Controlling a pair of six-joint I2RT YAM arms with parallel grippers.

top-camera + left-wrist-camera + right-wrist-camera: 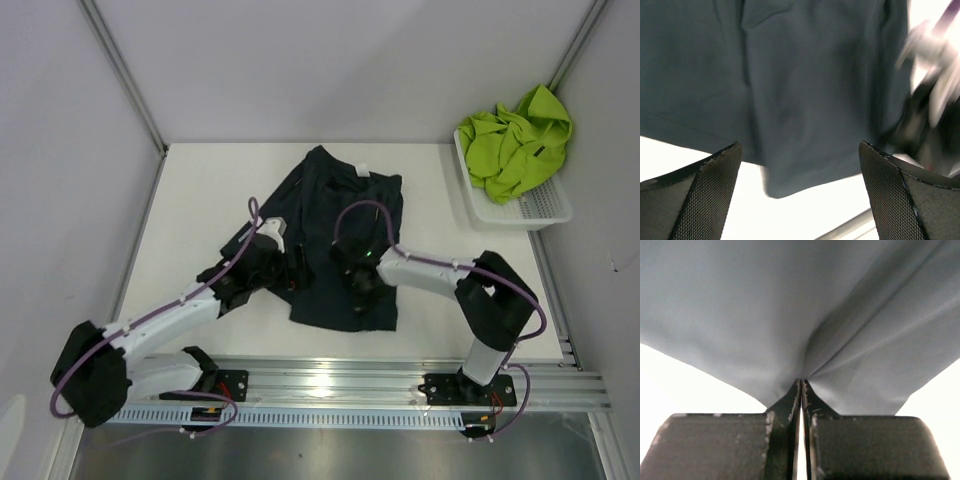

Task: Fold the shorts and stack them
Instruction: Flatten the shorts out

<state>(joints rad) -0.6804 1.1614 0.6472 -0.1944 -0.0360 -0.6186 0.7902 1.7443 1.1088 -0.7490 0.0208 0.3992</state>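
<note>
Two pairs of shorts are in view. The dark navy shorts point(325, 200) lie spread on the table point(210, 200) beneath both grippers. The lime green shorts point(515, 140) sit bunched in one white mesh basket point(545, 212), well beyond the right gripper point(802, 384) and to its right. That gripper's jaws are pressed together on a pleat of navy cloth near the hem, probably to lift that edge for a fold. The left gripper point(799, 147) hangs spread wide just over the near hem, gripping nothing, likely ready to take a matching hold.
</note>
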